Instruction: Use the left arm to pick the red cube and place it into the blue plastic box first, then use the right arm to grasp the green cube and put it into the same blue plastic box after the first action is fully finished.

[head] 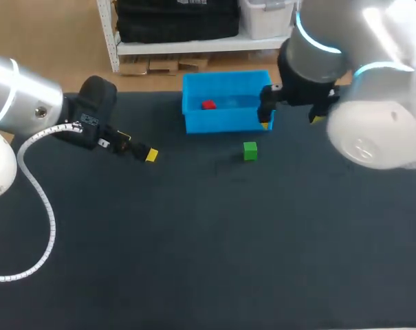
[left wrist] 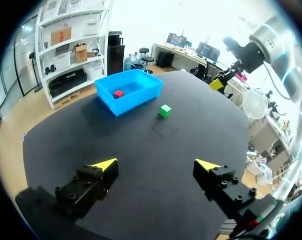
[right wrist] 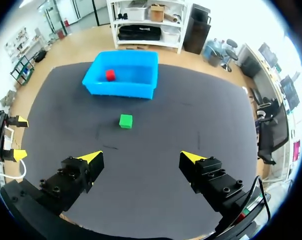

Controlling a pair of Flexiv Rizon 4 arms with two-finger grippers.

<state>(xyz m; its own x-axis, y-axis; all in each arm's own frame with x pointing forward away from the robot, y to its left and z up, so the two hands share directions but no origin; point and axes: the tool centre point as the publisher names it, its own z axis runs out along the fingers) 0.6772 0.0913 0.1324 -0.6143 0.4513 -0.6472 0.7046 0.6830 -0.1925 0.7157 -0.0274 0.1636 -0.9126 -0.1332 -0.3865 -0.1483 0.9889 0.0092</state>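
Your right pincer (right wrist: 141,157) is hanging spread wide and empty. The green cube (right wrist: 125,121) is lying on the table (right wrist: 200,115) ahead of it, touching neither finger. The red cube (right wrist: 110,75) is sitting inside the blue plastic box (right wrist: 122,90) beyond. Your left pincer (left wrist: 155,164) is gaping open too.
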